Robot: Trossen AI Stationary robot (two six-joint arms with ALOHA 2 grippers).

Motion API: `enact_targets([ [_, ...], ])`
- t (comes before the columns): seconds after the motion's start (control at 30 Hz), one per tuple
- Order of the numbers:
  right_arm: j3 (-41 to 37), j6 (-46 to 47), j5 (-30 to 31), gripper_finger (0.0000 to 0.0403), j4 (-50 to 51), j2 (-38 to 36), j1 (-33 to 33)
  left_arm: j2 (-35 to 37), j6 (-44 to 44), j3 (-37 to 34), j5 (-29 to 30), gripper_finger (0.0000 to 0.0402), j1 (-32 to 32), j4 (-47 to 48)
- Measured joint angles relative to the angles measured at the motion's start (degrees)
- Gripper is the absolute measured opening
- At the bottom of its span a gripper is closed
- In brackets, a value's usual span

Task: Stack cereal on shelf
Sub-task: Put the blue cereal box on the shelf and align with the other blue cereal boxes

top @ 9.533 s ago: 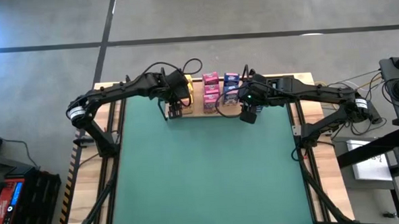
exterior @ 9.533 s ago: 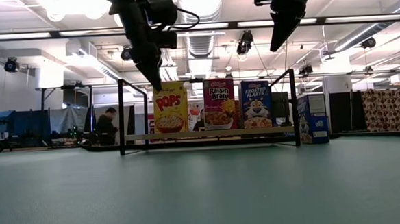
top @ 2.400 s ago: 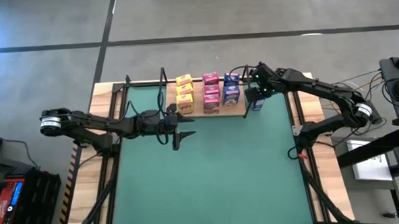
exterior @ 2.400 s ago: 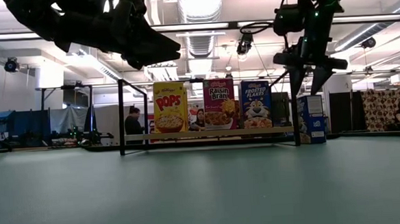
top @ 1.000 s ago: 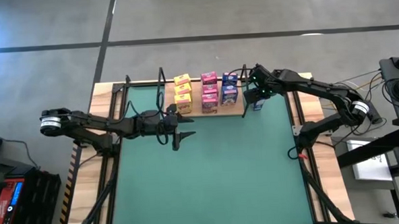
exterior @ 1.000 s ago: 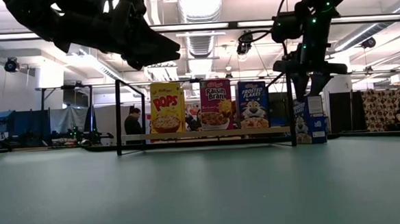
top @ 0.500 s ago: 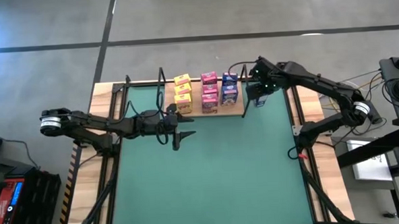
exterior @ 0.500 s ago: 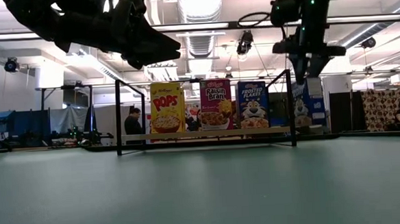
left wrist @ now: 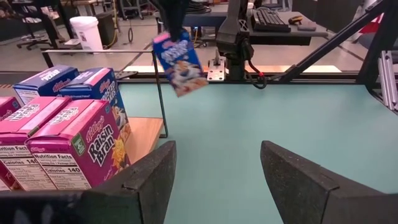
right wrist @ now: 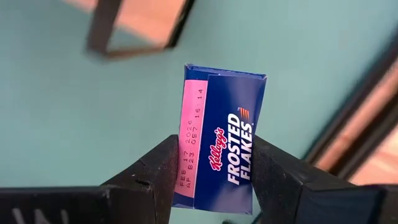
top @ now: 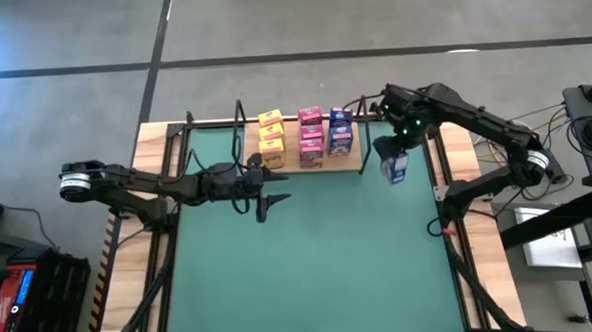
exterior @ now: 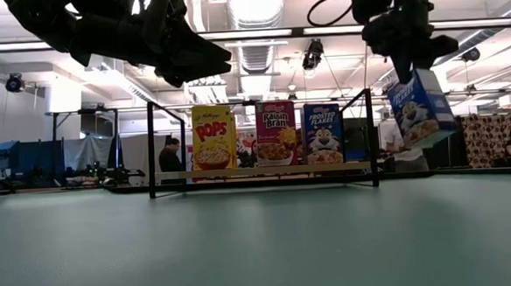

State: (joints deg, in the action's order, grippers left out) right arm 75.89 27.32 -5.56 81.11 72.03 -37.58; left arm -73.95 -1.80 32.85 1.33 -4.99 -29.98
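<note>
From above, the wooden shelf (top: 311,157) sits at the far edge of the green table (top: 310,265), carrying a column of yellow boxes (top: 272,137), a column of pink boxes (top: 313,135) and blue boxes (top: 342,132). The right gripper (top: 395,152) hangs just past the shelf's right end, clamped on a blue Frosted Flakes box (top: 395,167) lifted over the table. The left gripper (top: 267,199) waits in front of the shelf's left end, its fingers apart. At table height, the shelf (exterior: 266,170) shows Pops, Raisin Bran and Frosted Flakes fronts side by side; the held box (exterior: 420,108) hangs tilted, clear of the surface, just right of the shelf's right wire upright (exterior: 372,135). In the left wrist view, the held box (left wrist: 179,61) hangs in the air beyond the shelf's end, near pink Raisin Bran boxes (left wrist: 74,146). In the right wrist view, two dark fingers (right wrist: 152,174) pinch the box (right wrist: 219,142) by its broad faces.
</note>
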Motion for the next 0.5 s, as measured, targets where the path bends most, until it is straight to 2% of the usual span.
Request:
enact_targets([
  [0.13,-0.93,-0.89,-5.16,0.0166,0.04,0.31,3.08,0.0,0.0,0.01,-0.3,0.0217,0.0,-0.02],
  [0.33,-0.95,-4.82,-7.12,0.0166,-1.18,0.42,10.5,0.0,0.0,0.01,-0.49,0.0217,0.0,-0.02],
  [0.5,-0.98,-6.1,-8.33,0.0166,-8.12,0.42,16.34,0.0,0.0,0.01,-0.5,0.0217,0.0,-0.02],
])
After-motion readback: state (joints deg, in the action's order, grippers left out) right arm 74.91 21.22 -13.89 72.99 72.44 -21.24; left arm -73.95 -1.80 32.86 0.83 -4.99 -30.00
